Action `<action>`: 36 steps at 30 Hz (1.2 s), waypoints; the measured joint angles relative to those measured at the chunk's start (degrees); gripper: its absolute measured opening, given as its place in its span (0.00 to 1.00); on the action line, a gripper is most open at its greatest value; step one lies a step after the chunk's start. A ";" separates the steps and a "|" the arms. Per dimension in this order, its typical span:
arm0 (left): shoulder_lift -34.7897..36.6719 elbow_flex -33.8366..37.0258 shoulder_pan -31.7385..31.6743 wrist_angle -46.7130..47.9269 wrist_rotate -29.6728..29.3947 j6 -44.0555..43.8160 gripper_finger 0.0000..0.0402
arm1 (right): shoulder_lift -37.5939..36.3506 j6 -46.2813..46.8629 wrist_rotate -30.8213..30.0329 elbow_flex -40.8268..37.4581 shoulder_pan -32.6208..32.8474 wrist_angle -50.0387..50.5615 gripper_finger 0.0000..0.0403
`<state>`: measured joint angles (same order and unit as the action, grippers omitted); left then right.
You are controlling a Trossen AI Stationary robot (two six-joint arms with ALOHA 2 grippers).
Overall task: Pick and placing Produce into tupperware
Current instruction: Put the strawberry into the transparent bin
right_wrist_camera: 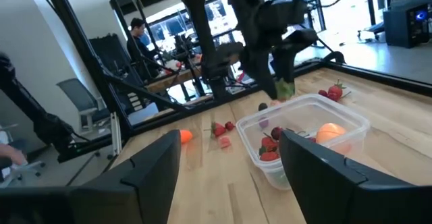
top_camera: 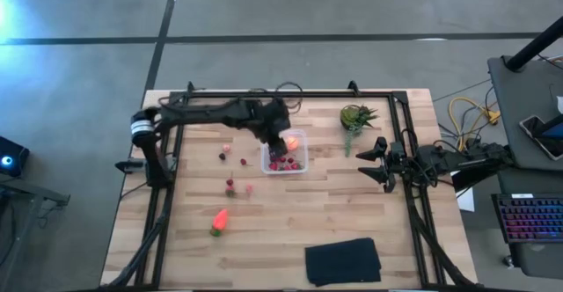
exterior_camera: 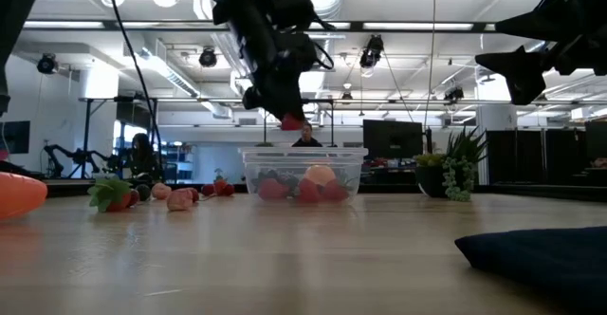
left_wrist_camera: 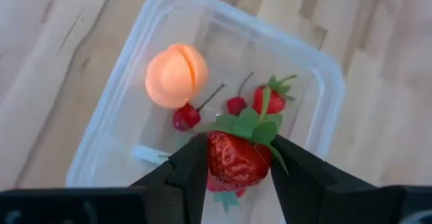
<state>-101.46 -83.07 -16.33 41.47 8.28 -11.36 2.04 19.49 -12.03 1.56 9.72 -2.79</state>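
Observation:
My left gripper hangs over the clear tupperware and is shut on a red strawberry with a green leafy cap. In the low view the strawberry is a little above the tupperware's rim. In the tupperware lie an orange peach-like fruit, two cherries and more strawberries. More berries and a carrot-like piece rest on the table to its left. My right gripper waits open at the table's right side. My left gripper pinches the strawberry's red body by its two sides between the two fingers. The fingers slant down from above. The green cap sticks out past the fingertips. The berry hangs clear above the tupperware's inside.
A spiky green plant stands to the right of the tupperware. A flat black cloth lies near the table's front edge. A black frame runs around the table's sides. Bare wood lies between the tupperware and the cloth.

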 joint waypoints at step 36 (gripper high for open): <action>-1.01 5.55 -22.90 10.42 -14.14 -12.27 0.72 | 0.04 0.00 0.00 0.00 -0.02 -0.11 0.61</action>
<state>-102.47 -77.52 -39.23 51.89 -5.86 -23.64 2.09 19.49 -12.03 1.56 9.70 -2.90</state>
